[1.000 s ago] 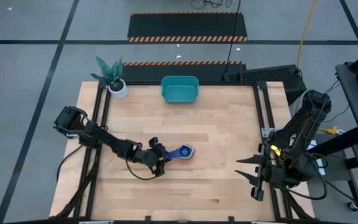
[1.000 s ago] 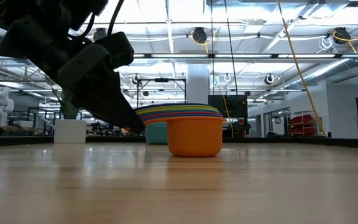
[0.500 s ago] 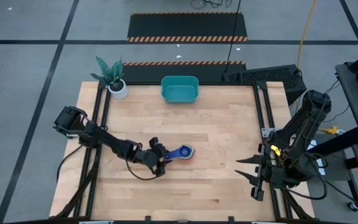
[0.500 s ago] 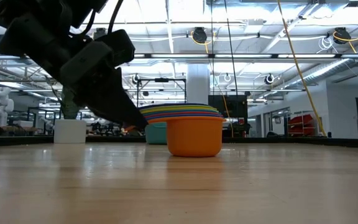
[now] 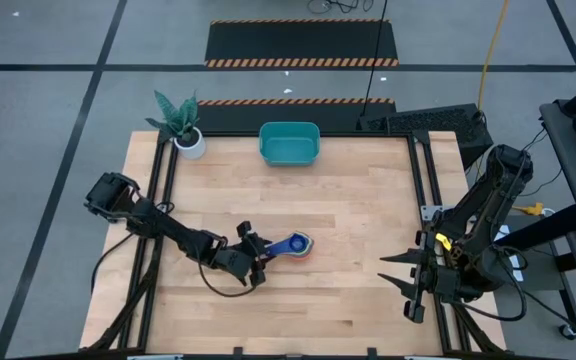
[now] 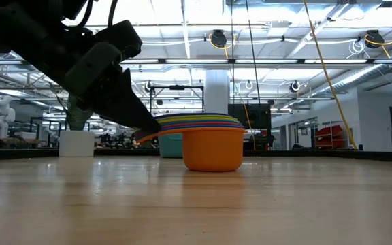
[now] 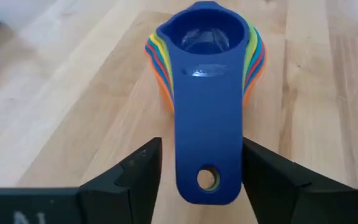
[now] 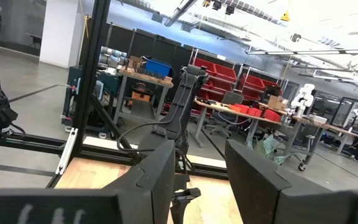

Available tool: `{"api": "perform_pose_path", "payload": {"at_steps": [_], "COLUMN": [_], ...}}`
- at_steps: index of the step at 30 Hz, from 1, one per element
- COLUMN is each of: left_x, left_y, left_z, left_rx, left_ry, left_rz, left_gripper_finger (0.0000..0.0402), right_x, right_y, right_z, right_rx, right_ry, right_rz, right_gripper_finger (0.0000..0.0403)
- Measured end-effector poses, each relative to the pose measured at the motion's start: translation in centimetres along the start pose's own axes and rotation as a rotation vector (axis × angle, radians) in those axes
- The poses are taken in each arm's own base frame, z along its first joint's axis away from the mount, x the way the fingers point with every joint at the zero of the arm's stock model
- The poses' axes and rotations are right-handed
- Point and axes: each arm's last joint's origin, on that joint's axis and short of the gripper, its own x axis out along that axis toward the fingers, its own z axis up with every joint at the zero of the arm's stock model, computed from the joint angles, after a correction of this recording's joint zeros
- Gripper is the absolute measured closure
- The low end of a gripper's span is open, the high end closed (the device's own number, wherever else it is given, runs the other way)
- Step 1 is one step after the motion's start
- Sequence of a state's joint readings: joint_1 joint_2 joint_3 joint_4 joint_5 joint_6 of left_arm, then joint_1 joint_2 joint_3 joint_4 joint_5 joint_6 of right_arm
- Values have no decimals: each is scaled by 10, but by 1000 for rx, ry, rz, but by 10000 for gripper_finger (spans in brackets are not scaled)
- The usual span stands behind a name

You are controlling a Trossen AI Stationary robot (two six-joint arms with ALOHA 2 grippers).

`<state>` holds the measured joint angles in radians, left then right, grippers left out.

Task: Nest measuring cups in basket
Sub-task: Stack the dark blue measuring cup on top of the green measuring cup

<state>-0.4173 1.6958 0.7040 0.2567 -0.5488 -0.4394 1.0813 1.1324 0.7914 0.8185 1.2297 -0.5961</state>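
Note:
The measuring cups (image 5: 299, 244) stand nested in one stack on the wooden table, orange outermost (image 6: 213, 150) and a blue cup (image 7: 207, 37) on top. Their stacked handles (image 7: 207, 149) point toward the table's left edge. My left gripper (image 7: 201, 146) is open and low over the table (image 5: 259, 252), one finger on each side of the handles' free end, with small gaps showing. The teal basket (image 5: 289, 144) stands at the far edge, apart from the cups. My right gripper (image 5: 396, 272) is open and waits at the table's right edge.
A white plant pot (image 5: 190, 143) with a green plant stands at the far left corner, left of the basket. Bare wood lies between the cup stack and the basket. Black frame rails run along the table's left and right sides.
My left arm's forearm has swung a little toward the near edge and its gripper has turned slightly. In the low view the fingertip has risen to the level of the cup handles. The cup stack has stayed where it was.

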Motion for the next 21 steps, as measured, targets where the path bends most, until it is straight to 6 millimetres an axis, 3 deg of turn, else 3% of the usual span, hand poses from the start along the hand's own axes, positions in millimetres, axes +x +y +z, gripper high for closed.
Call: {"api": "perform_pose_path", "payload": {"at_steps": [9,21], "left_x": [3,17], "left_y": [-1,-2], "left_z": [-5,-16], "left_rx": [20,-7], "left_ry": [10,13], "left_rz": [9,30], "left_gripper_finger": [145,142], "right_x": [0,0], "right_y": [0,0], "right_z": [0,0], "right_rx": [0,0], "right_ry": [0,0], "right_rz": [0,1], "right_gripper_finger": [266,266]}}
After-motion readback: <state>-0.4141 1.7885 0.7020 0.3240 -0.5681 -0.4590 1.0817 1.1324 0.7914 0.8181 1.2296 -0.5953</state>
